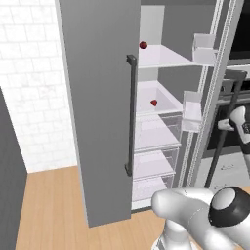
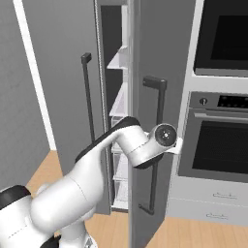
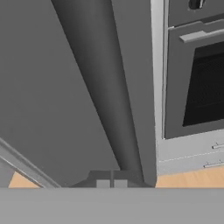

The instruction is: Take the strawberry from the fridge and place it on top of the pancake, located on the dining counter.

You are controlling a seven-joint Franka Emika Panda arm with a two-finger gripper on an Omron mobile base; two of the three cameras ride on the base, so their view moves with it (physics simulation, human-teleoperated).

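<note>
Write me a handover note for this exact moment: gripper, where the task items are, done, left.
Gripper: shut, holding nothing, close against the right door of the fridge.
Fridge: left door shut, right door ajar. Strawberry on the second white shelf; a darker round red fruit sits on the shelf above.
Done: fridge open.
Left: reach in, grasp the strawberry, drive to the dining counter, set it on the pancake.

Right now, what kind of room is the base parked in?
A rendered home kitchen, most likely. An open grey fridge with white shelves holding small red fruit, a built-in double oven beside it, and wood flooring point that way.
</note>
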